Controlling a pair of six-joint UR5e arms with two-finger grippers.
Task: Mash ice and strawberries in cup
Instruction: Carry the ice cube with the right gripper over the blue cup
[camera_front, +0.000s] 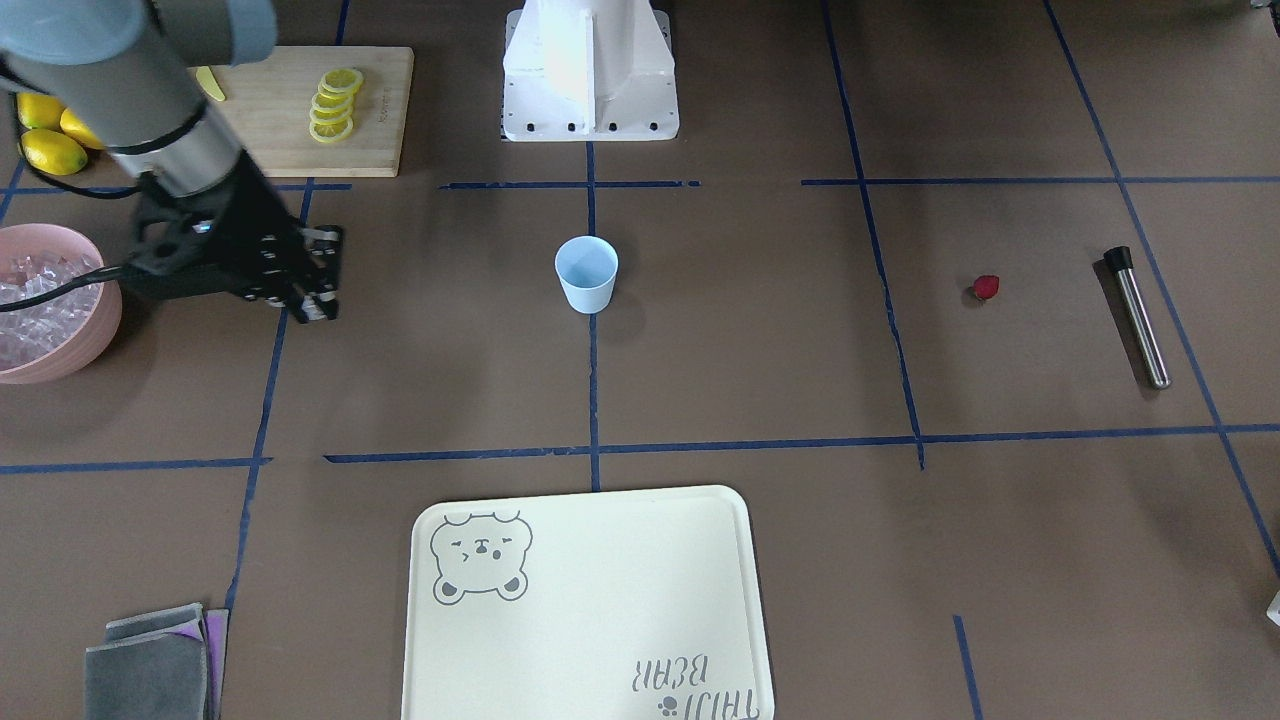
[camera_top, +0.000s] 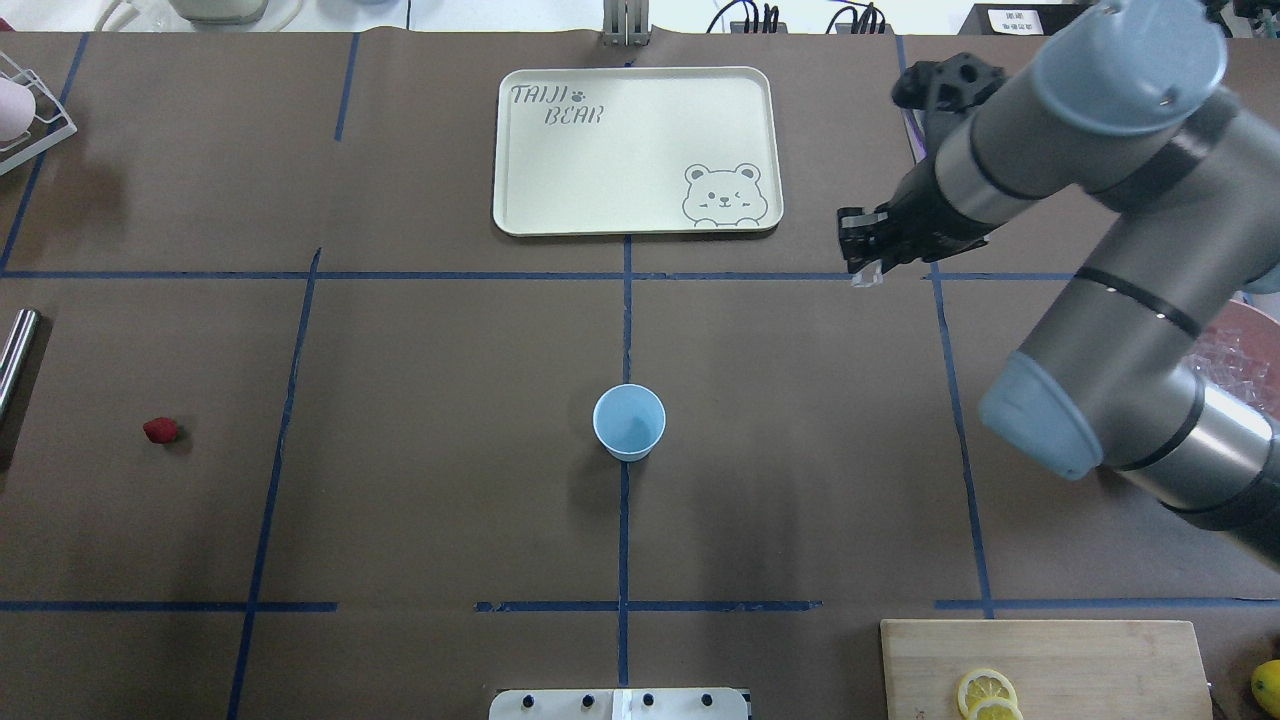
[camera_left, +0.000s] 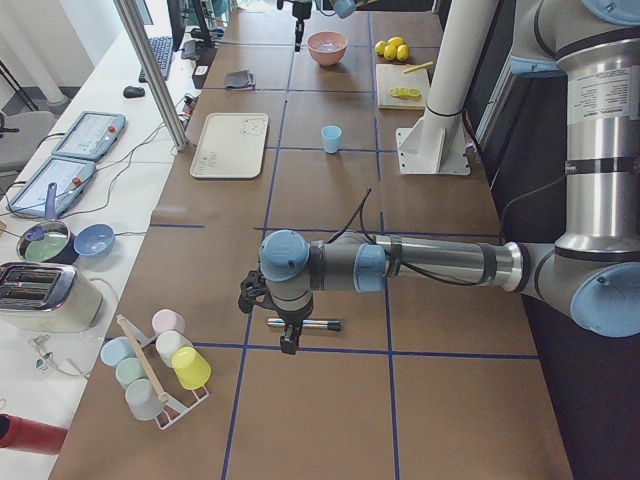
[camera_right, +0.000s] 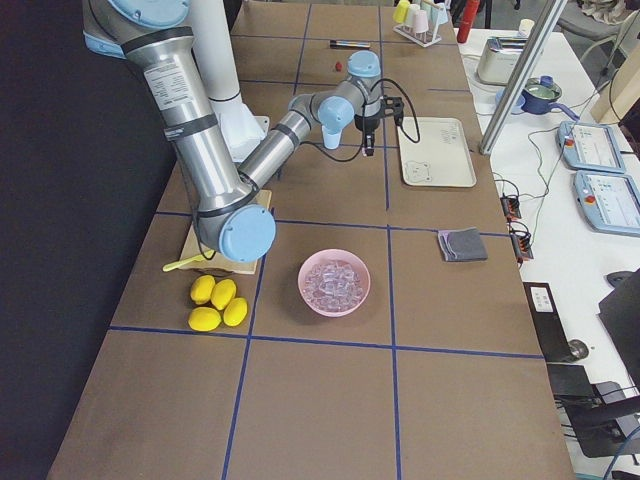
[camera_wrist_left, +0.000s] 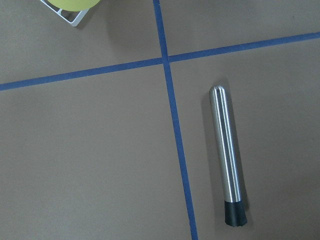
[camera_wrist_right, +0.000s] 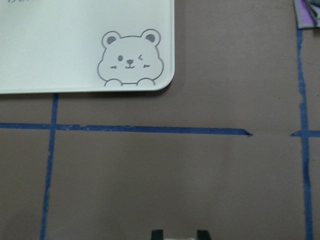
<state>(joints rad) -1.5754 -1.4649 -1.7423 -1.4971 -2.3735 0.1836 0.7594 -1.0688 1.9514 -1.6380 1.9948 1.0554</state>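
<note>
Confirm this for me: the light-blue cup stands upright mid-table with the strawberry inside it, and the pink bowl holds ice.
Not right. The strawberry lies on the table, well apart from the cup, which is empty, as the overhead exterior view shows. The rest stands: the cup is upright mid-table and the pink bowl holds ice.

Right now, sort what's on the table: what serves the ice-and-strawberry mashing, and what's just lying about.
For the job: cup, strawberry, ice, pink bowl holding it, metal masher.
Lying about: tray, lemons, lemon slices, cutting board, grey cloths.
</note>
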